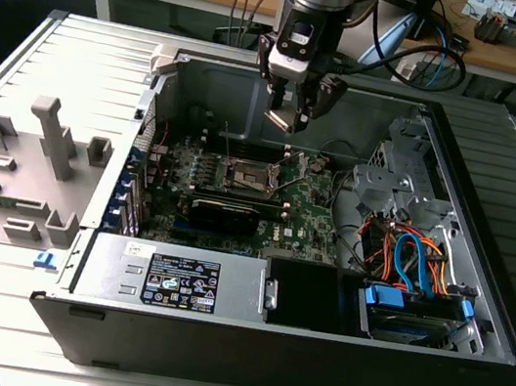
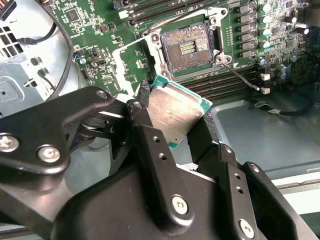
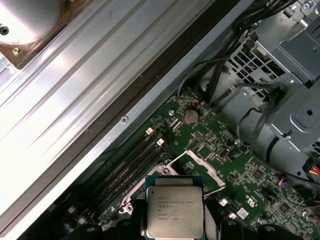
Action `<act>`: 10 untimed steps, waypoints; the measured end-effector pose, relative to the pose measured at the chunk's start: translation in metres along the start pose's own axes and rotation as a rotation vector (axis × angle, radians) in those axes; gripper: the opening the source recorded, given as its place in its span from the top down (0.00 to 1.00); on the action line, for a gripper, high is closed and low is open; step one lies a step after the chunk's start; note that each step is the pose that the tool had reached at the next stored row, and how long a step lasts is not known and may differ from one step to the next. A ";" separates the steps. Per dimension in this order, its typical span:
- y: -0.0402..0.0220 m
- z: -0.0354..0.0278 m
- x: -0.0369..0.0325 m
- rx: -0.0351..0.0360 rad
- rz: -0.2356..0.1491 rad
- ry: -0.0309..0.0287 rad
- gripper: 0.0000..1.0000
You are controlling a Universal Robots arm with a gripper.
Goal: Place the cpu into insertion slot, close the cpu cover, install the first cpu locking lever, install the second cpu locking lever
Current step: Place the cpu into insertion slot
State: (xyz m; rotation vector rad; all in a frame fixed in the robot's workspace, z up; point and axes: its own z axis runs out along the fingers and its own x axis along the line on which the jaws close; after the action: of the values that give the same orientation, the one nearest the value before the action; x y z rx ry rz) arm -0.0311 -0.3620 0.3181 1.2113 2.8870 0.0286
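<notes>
My gripper (image 1: 288, 117) hangs above the open computer case, shut on the cpu (image 2: 175, 112), a silver-topped square chip with a green edge. In the second wrist view the black fingers (image 2: 145, 120) clamp the chip's two sides and it is tilted. The insertion slot (image 2: 187, 48) lies open below and a little ahead of the chip, its brownish pin field bare. In the exterior view the slot (image 1: 249, 178) sits mid-board, under and slightly nearer than the gripper. The cpu cover (image 3: 199, 162) stands swung up beside the socket. A thin wire lever (image 2: 241, 76) sticks out free from the socket's corner.
A long black card (image 1: 225, 213) lies just in front of the socket. Black memory slots (image 2: 225, 82) flank it. A power supply (image 1: 183, 285) and a drive cage with blue and orange cables (image 1: 414, 269) fill the case front. A grey plastic fixture (image 1: 50, 133) stands outside.
</notes>
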 end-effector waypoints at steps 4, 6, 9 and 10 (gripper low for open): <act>0.0000 0.0001 0.0000 0.0000 0.005 -0.0001 0.45; 0.0000 0.0002 0.0000 0.0000 0.009 -0.0002 0.45; 0.0000 0.0003 0.0000 0.0000 0.014 -0.0003 0.45; 0.0000 0.0003 0.0000 0.0000 0.015 -0.0003 0.45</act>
State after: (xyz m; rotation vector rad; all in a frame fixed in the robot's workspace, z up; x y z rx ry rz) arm -0.0311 -0.3620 0.3178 1.2330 2.8776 0.0285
